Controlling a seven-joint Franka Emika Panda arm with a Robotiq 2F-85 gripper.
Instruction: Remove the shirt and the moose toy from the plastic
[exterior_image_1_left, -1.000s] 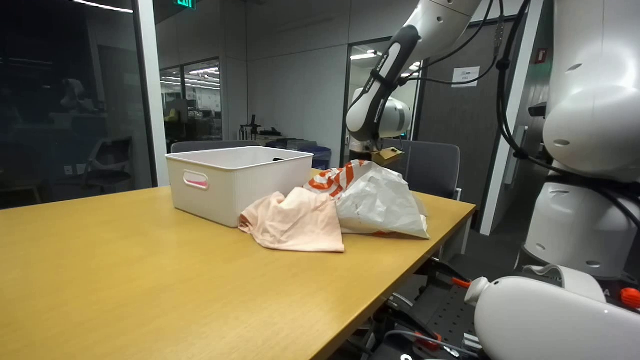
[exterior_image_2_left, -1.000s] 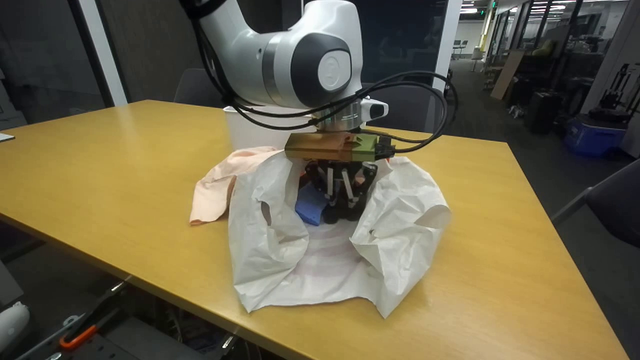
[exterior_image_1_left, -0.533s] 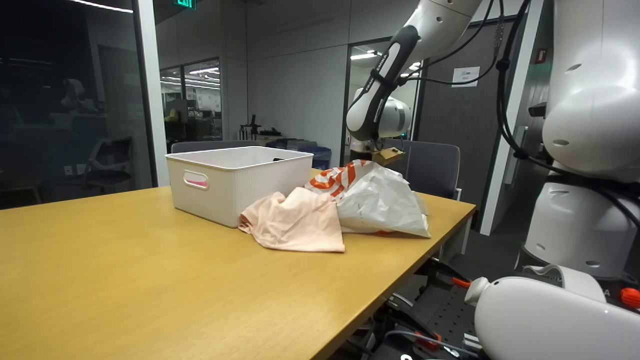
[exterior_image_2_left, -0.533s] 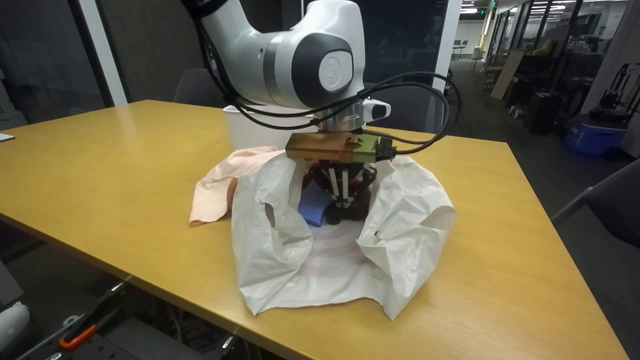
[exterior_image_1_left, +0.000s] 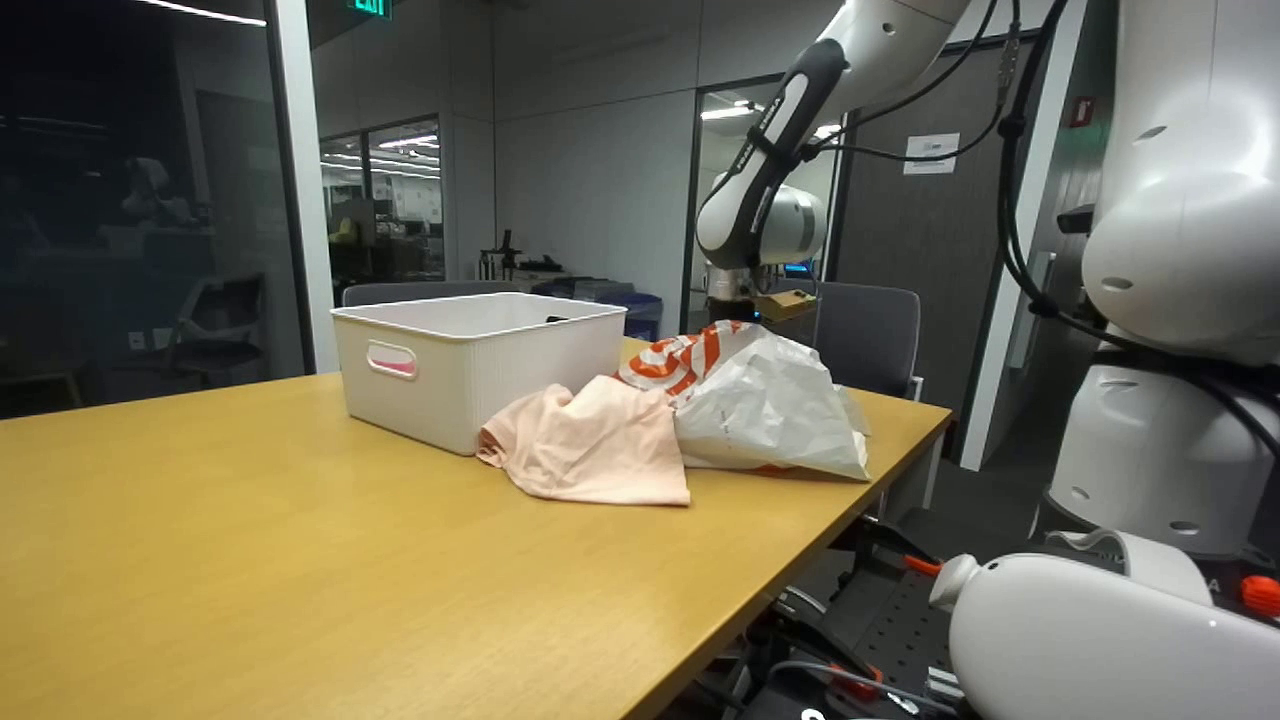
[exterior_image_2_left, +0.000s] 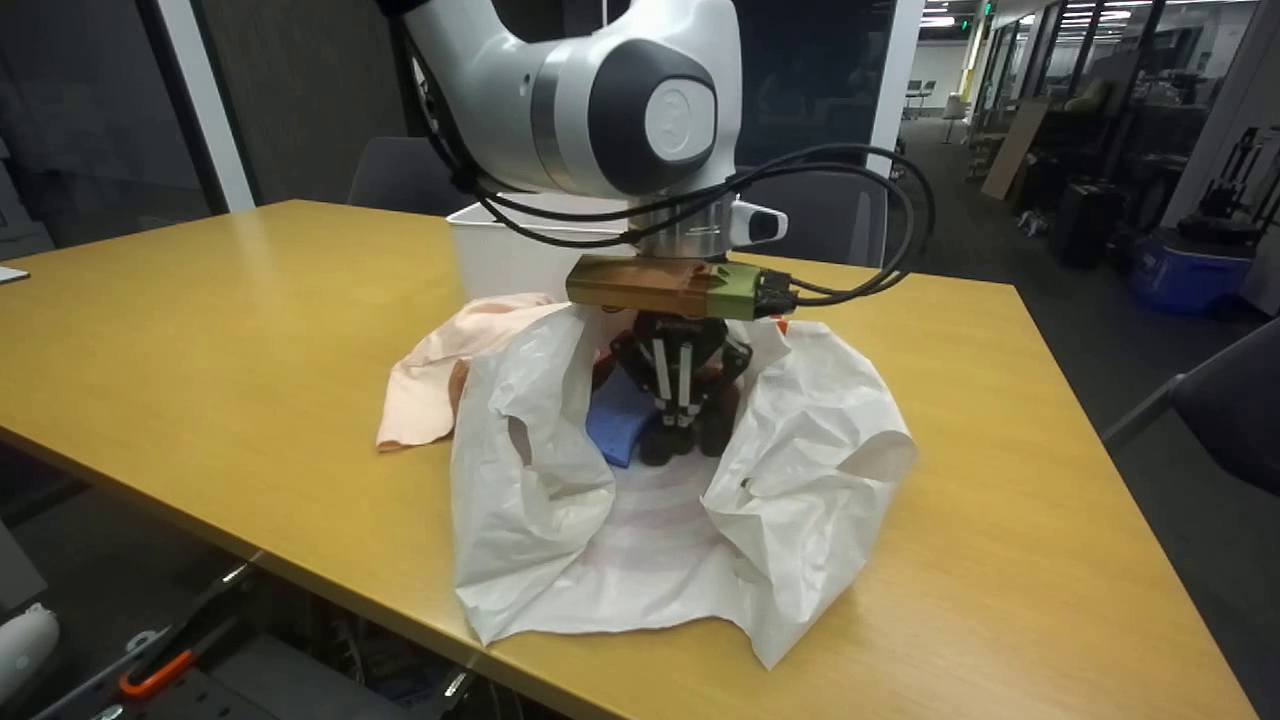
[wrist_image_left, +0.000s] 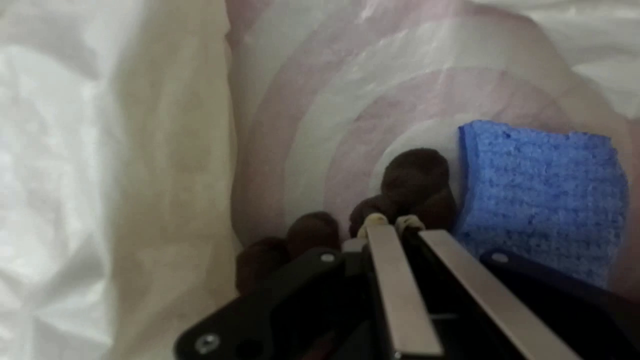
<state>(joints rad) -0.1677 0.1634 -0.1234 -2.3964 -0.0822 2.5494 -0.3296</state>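
The peach shirt (exterior_image_1_left: 590, 445) lies crumpled on the table beside the white plastic bag (exterior_image_1_left: 770, 405); the shirt also shows behind the bag (exterior_image_2_left: 530, 560) in an exterior view (exterior_image_2_left: 440, 375). The bag lies with its mouth open. Inside it is the brown moose toy (exterior_image_2_left: 657, 442), of which only rounded plush parts show; they also show in the wrist view (wrist_image_left: 417, 175). My gripper (exterior_image_2_left: 680, 415) reaches into the bag mouth. Its fingertips (wrist_image_left: 392, 222) are close together on the brown plush, with a small gap. The toy's rest is hidden by gripper and bag.
A blue textured piece (wrist_image_left: 540, 195) lies in the bag right beside the toy and gripper. A white bin (exterior_image_1_left: 480, 350) stands on the table (exterior_image_1_left: 300, 550) behind the shirt. The bag lies near a table edge. Chairs stand beyond the table.
The fingers have drawn together at the toy. The arm has shifted slightly. The bag has slid a little toward the near table edge, and the toy's visible parts moved with it.
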